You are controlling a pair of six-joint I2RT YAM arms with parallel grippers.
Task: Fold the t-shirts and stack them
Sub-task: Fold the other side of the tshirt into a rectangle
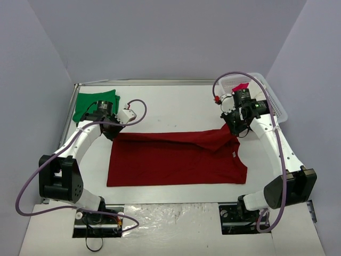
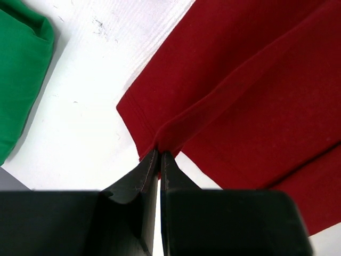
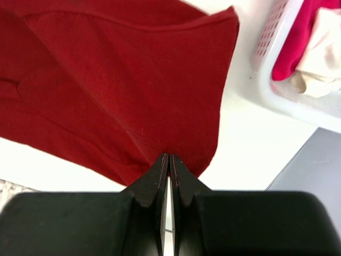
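Observation:
The dark red t-shirt (image 1: 176,160) lies spread across the middle of the table. Its far edge is lifted at both ends. My left gripper (image 1: 110,130) is shut on its far left corner; in the left wrist view the jaws (image 2: 159,154) pinch a fold of red cloth (image 2: 256,90). My right gripper (image 1: 236,129) is shut on its far right corner; in the right wrist view the jaws (image 3: 168,157) pinch the hem of the red shirt (image 3: 122,80). The green t-shirt (image 1: 96,102) lies folded at the far left corner and shows in the left wrist view (image 2: 18,69).
A white plastic basket (image 1: 266,96) with pink and cream cloth stands at the far right; it also shows in the right wrist view (image 3: 282,85). Cables loop above both arms. The table's metal rim (image 1: 144,82) runs along the back.

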